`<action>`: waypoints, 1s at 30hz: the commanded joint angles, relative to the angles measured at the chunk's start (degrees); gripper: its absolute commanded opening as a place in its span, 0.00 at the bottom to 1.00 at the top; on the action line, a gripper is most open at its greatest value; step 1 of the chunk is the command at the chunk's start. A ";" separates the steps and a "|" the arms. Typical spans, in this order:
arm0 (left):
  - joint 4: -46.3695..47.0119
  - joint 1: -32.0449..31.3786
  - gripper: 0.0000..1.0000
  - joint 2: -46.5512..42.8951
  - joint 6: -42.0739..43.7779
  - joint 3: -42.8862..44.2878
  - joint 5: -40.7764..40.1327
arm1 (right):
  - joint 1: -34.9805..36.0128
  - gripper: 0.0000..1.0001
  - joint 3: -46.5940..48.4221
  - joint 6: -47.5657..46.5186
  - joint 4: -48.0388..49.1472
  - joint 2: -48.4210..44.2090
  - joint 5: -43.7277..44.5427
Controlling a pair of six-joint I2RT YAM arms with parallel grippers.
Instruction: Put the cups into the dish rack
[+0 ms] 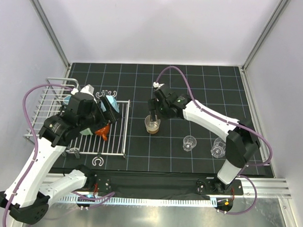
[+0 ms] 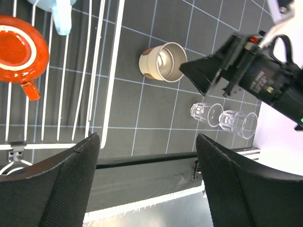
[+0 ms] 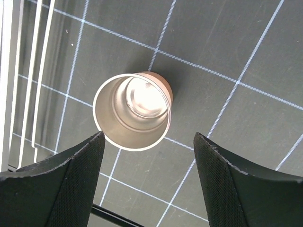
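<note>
The steel cup point(image 1: 152, 125) stands upright on the table point(image 1: 207, 90), just right of the dish rack point(image 1: 118, 142). The rack's outer rail runs beside the cup with a strip of bare mat between them. The right jaws hang directly over the cup, spread wide and released. The cup's rim shows between and beyond the fingertips point(image 3: 66, 179), and whether a pad touches the rim cannot be told. To the cup's right the mat lies open as far as the two clear cups point(image 1: 190, 143), which sit side by side toward the table's near edge. The left jaws hover above the rack's flat slats, likewise released and gripping nothing. An orange cup point(image 2: 19, 49) rests on the slats. A pale blue cup point(image 2: 57, 14) beside it is cut off by the upper edge of the left wrist view. In the top view the left arm point(image 1: 66, 125) covers much of the rack, so whatever lies beneath it is hard to make out.
</note>
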 commanded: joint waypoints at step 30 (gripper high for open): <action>8.39 -12.49 0.65 44.26 5.48 13.62 -12.19 | -9.91 1.00 -10.01 2.33 -17.89 -31.40 -3.95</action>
